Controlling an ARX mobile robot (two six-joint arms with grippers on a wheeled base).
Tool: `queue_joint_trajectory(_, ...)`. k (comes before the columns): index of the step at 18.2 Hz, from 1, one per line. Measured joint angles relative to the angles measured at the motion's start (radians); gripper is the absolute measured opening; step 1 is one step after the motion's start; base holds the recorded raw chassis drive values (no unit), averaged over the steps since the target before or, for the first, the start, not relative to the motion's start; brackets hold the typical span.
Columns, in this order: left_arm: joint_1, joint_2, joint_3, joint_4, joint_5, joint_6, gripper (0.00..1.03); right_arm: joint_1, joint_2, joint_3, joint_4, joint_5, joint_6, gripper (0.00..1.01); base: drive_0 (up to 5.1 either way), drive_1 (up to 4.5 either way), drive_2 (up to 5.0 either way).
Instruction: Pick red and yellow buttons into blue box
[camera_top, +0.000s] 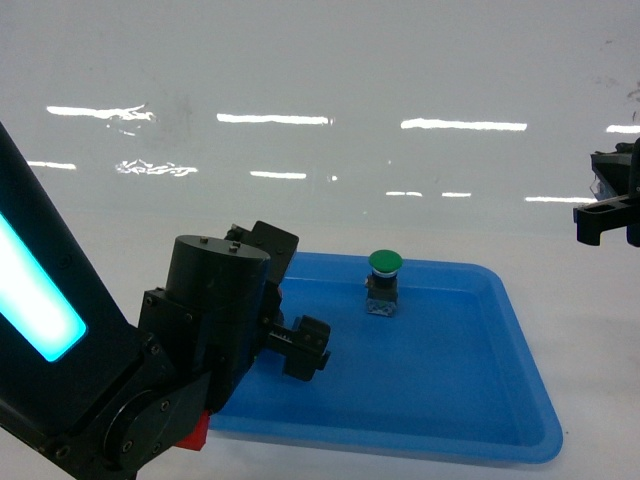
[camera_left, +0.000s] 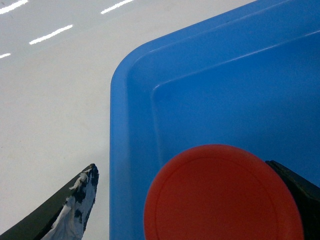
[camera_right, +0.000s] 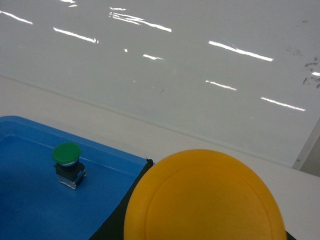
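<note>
My left gripper (camera_left: 200, 210) is open around the red button (camera_left: 222, 195) above the shallow blue tray's (camera_top: 520, 330) near-left corner. My right gripper (camera_right: 200, 220) pinches the yellow button (camera_right: 205, 197) off the tray's right edge, over the white table (camera_right: 150, 75) — only this one lifted clear for carrying, I judge. 1 green button (camera_top: 384, 264) stands near the tray's far edge. The blue box is this tray.
</note>
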Motion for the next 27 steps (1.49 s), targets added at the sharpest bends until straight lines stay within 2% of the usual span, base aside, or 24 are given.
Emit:
queue_joint_trajectory(2,0.001,0.000,0.001,0.004,-0.002,0.000,0.95,0.000,0.000,0.000,-0.001,0.000,0.000,0.27,0.0,0.00,0.0)
queue_joint_trajectory(4,0.002,0.000,0.001,0.002,-0.002,0.000,0.84,0.000,0.000,0.000,0.000,0.000,0.000,0.27,0.0,0.00,0.0)
queue_joint_trajectory(6,0.002,0.000,0.001,0.003,-0.002,0.000,0.61,0.000,0.000,0.000,0.000,0.000,0.000,0.27,0.0,0.00,0.0)
queue_joint_trajectory(10,0.002,0.000,0.001,0.003,-0.001,-0.007,0.27,0.000,0.000,0.000,0.000,0.000,0.000,0.27,0.0,0.00,0.0)
queue_joint_trajectory(14,0.002,0.000,0.001,0.013,0.000,-0.013,0.25,0.000,0.000,0.000,0.000,0.000,0.000,0.27,0.0,0.00,0.0)
queue_joint_trajectory(15,0.003,-0.002,-0.014,0.047,0.001,-0.007,0.25,0.000,0.000,0.000,0.000,0.000,0.000,0.27,0.0,0.00,0.0)
queue_joint_trajectory(17,0.019,-0.093,-0.144,0.154,0.032,0.030,0.25,0.000,0.000,0.000,-0.001,0.000,0.000,0.27,0.0,0.00,0.0)
queue_joint_trajectory(19,0.058,-0.238,-0.260,0.271,0.076,0.063,0.25,0.000,0.000,0.000,0.000,0.000,0.000,0.27,0.0,0.00,0.0)
queue_joint_trajectory(21,0.136,-0.420,-0.390,0.376,0.129,0.092,0.25,0.000,0.000,0.000,-0.001,0.000,0.000,0.27,0.0,0.00,0.0)
queue_joint_trajectory(22,0.188,-0.497,-0.468,0.397,0.152,0.108,0.25,0.000,0.000,0.000,0.000,0.000,0.000,0.27,0.0,0.00,0.0)
queue_joint_trajectory(27,0.243,-0.571,-0.596,0.393,0.182,0.118,0.25,0.000,0.000,0.000,0.000,0.000,0.000,0.27,0.0,0.00,0.0)
